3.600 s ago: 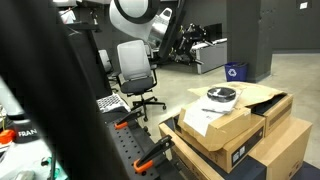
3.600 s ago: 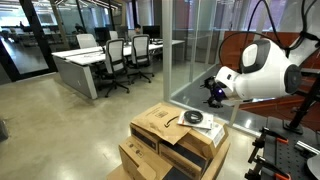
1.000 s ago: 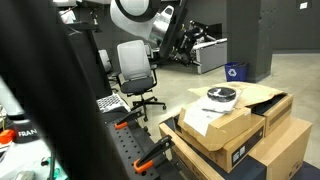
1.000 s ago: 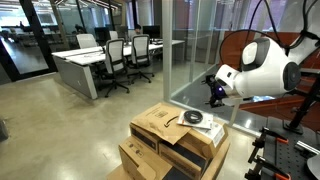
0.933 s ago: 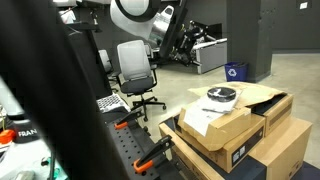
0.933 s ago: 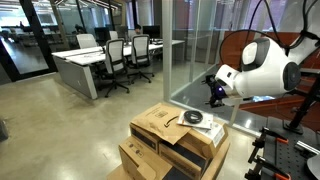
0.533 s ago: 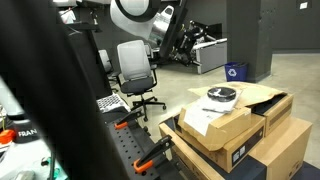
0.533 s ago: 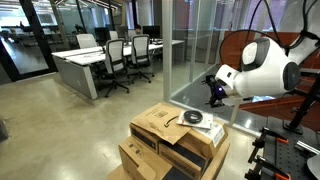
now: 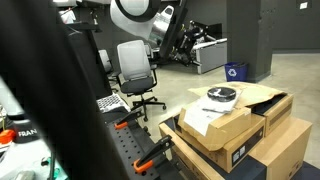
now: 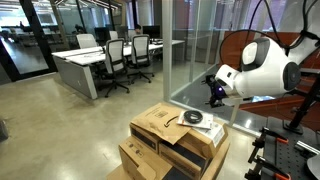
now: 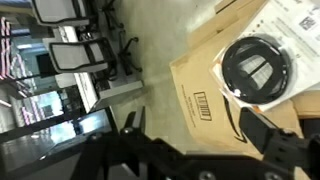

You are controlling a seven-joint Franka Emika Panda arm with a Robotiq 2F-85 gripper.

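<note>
Round black cable coil (image 11: 258,72), on barcoded cardboard box (image 11: 192,70), claw (image 10: 213,98) spread wide above

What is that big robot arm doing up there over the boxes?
The robot arm holds its pincer in the air above a stack of cardboard boxes. The pincer is open and has nothing in it. On top of the boxes lies a round black and white thing, a coil of black cable with white showing through its middle. The pincer hangs nearest to it, not touching it.
</note>
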